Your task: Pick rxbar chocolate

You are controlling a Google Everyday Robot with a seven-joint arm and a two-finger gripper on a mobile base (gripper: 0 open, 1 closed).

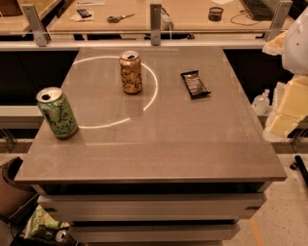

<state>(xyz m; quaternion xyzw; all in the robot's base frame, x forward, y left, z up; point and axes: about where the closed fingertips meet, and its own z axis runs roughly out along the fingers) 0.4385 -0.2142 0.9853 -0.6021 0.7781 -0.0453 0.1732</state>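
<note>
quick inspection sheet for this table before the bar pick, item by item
surface: grey table, bright ring reflected on its left half
job's things: black snack bar lying flat on the right, apart from both cans
clutter: brown-gold can upright mid-table; green can upright near the left edge
grippers: gripper open at the right edge of view
cables: thin dark cable on the back desk
surroundings: scissors and keyboard on the back desk; plastic bottle on the floor, right
</note>
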